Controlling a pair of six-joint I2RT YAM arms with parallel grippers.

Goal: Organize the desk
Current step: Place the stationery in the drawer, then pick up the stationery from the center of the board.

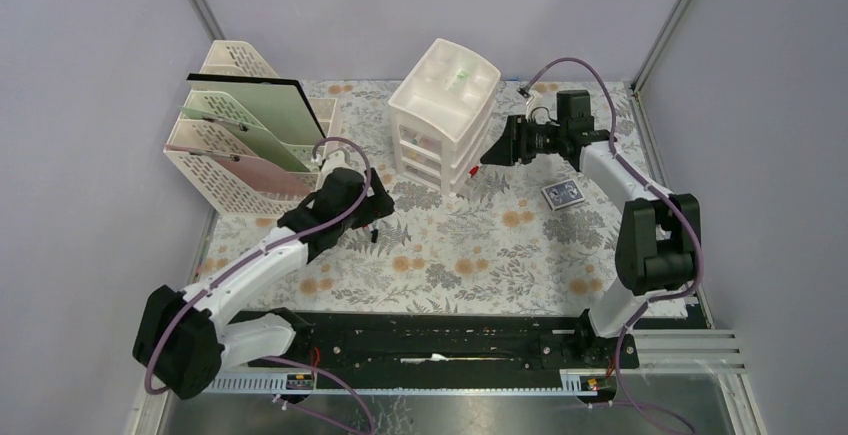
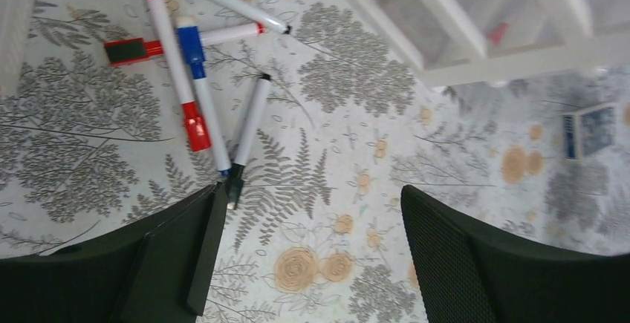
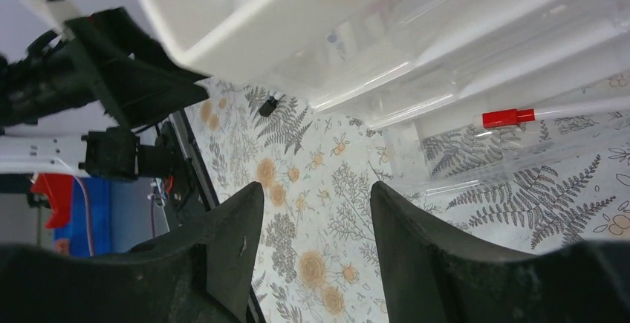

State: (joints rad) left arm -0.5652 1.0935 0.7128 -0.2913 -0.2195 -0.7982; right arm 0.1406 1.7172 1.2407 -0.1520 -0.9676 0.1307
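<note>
The desk (image 1: 450, 255) is covered in a pale cloth with grey ferns and orange flowers. In the left wrist view several markers lie crossed on it: a red-capped one (image 2: 174, 70), a blue one (image 2: 200, 89), a black-tipped one (image 2: 249, 126) and a black-capped one (image 2: 223, 0). My left gripper (image 2: 313, 193) hangs open and empty just near of them. My right gripper (image 3: 316, 189) is open and empty beside the white drawer unit (image 3: 297, 11). A red-capped marker (image 3: 509, 117) lies in the unit's clear bottom drawer.
A cream lattice file rack (image 1: 240, 145) with folders stands at the back left, the drawer unit (image 1: 445, 85) at the back centre. A blue card box (image 1: 563, 195) lies right of the unit. A small black cap (image 1: 372, 236) lies by my left gripper (image 1: 385, 203).
</note>
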